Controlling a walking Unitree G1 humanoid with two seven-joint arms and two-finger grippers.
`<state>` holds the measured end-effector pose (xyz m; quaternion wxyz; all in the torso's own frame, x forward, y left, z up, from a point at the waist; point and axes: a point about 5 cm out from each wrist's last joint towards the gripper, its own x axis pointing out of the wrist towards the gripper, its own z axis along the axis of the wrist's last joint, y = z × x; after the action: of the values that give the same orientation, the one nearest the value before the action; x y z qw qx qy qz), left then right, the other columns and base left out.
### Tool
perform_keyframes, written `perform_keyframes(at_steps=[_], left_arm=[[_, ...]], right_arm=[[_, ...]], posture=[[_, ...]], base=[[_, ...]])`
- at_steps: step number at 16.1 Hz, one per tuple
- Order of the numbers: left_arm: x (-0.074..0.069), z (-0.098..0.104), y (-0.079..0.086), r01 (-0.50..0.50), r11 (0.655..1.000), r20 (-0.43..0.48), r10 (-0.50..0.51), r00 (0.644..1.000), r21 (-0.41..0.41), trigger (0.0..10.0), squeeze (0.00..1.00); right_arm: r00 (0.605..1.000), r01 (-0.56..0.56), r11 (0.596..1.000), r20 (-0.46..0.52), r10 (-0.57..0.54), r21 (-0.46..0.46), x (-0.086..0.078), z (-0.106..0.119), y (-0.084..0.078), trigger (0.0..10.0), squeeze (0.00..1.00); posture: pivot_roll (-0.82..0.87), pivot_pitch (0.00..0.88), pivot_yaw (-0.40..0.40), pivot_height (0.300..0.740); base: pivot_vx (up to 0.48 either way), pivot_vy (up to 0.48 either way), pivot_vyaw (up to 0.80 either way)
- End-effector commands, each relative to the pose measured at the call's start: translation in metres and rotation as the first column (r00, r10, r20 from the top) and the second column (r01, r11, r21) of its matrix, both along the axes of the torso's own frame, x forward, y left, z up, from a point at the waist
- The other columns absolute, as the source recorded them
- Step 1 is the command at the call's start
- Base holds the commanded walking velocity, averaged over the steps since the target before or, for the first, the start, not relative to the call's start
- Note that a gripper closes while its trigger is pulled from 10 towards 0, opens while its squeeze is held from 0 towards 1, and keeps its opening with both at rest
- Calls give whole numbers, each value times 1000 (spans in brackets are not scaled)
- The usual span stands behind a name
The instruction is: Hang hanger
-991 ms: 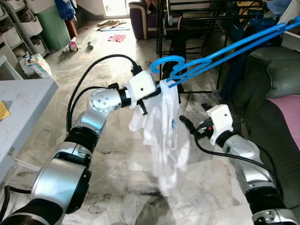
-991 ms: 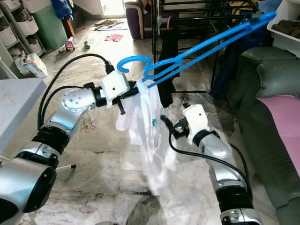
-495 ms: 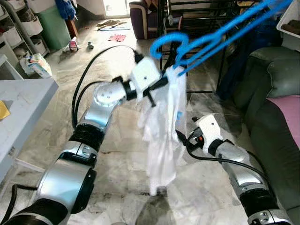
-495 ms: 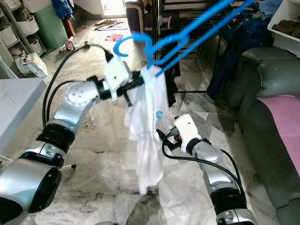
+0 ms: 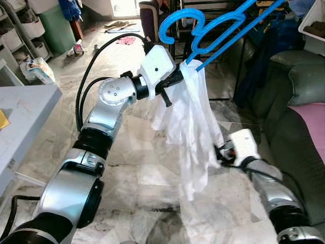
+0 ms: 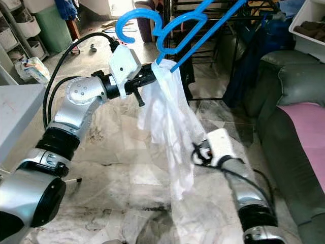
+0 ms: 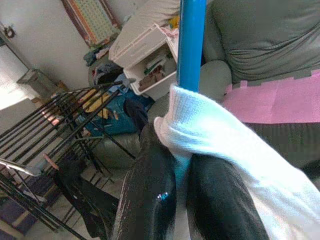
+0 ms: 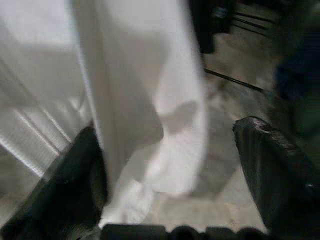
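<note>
The blue hanger (image 5: 223, 23) is up in the air in front of the robot, its hook curling free at the top and its long arms slanting up towards the black drying rack (image 5: 213, 12) behind; a white garment (image 5: 195, 127) hangs from it in a long fold down towards the floor. The left gripper (image 5: 175, 76) has its fingers closed on the hanger where the cloth bunches over the bar. So the lifting looks done, but the hook is on no rail yet, and drawing the garment's other side over the hanger's free arm, then reaching the rack and hooking on, is what is left. The left wrist view shows what the head views cannot: the two black fingers (image 7: 150, 190) pinched together around the blue bar and the white fabric. The right gripper (image 8: 175, 190) sits low beside the garment's lower part, fingers spread wide with nothing held.
</note>
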<state>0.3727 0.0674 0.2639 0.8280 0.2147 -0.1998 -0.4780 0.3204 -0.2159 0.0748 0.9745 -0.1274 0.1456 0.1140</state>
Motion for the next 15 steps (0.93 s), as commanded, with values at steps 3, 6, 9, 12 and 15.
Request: perform_keyframes(at_steps=[3,6,9,12,15], left_arm=[[3,12,24,-80,994,37,83,996,-73,0,0],[7,-19,50,-166,981,-115,154,981,-99,0,0],[-16,-82,75,-67,998,-356,57,933,-14,0,0],[-39,-118,91,15,999,-504,3,864,31,0,0],[-63,-132,92,183,983,-651,-138,747,1,0,0]], right_arm=[[980,198,980,-24,-198,0,-7,-2,-40,0,0],[912,405,912,39,-408,66,-5,20,-82,0,0],[850,487,864,157,-503,129,7,60,-102,0,0],[842,468,867,214,-496,169,19,83,-97,0,0],[844,446,876,239,-480,183,30,93,-89,0,0]], posture=[[-28,45,9,740],[-43,52,7,740],[-45,59,1,740],[-35,62,-7,740],[-31,61,-13,740]], base=[[0,0,0],[0,0,0],[0,0,0],[0,0,0],[0,0,0]])
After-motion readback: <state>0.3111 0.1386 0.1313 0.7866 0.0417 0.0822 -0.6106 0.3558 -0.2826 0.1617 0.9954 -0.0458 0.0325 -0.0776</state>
